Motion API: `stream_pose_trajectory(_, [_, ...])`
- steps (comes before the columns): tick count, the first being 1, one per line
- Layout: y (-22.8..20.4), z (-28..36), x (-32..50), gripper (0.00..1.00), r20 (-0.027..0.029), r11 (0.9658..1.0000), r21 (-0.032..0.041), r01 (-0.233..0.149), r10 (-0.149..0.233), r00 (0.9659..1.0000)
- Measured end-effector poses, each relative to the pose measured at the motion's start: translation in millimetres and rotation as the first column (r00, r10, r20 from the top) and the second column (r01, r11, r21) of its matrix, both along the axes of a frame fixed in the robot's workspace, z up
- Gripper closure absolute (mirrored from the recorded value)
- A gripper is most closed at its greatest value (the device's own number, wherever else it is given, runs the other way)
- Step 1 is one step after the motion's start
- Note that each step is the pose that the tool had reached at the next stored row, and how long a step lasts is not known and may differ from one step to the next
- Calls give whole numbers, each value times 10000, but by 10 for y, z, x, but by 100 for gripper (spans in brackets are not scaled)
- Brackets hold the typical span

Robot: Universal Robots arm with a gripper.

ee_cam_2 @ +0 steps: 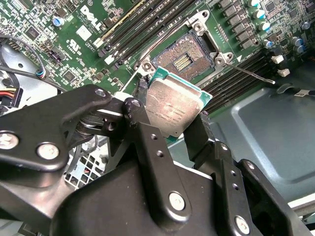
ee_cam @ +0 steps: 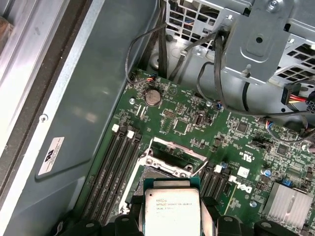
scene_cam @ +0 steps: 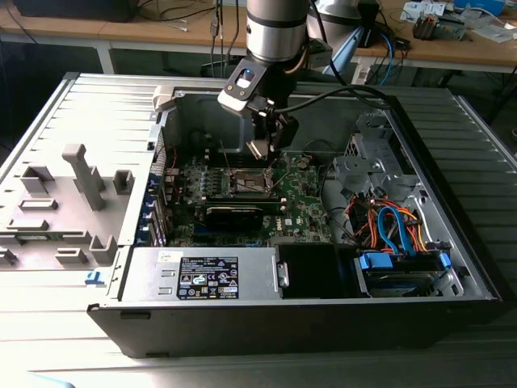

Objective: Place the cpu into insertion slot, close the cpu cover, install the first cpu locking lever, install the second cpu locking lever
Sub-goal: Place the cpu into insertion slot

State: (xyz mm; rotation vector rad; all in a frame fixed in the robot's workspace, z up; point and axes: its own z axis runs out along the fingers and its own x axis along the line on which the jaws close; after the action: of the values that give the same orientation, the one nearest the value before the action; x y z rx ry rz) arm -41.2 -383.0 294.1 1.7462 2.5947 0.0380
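Black gripper (ee_cam_2: 170, 116) clamped on the cpu (ee_cam_2: 173, 104) by its edges, chip tilted, held clear above the open insertion slot (ee_cam_2: 184, 58)

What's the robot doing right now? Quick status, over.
Gripper shut on the cpu. Cpu held above the insertion slot, not seated. Slot bare, nothing covering it.

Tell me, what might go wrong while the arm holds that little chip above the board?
1. The cpu is pinched only at its edges by the jaws; it could slip and drop onto the green board.
2. It hangs near the open insertion slot; set down askew, it might bend the slot's fine contacts.
3. A thin locking lever sticks out beside the slot and could snag.
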Motion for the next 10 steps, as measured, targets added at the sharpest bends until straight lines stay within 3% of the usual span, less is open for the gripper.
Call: stream_pose_trajectory(10, [0, -7, 0, 45, 0, 9998, 0, 187, -187, 9998])
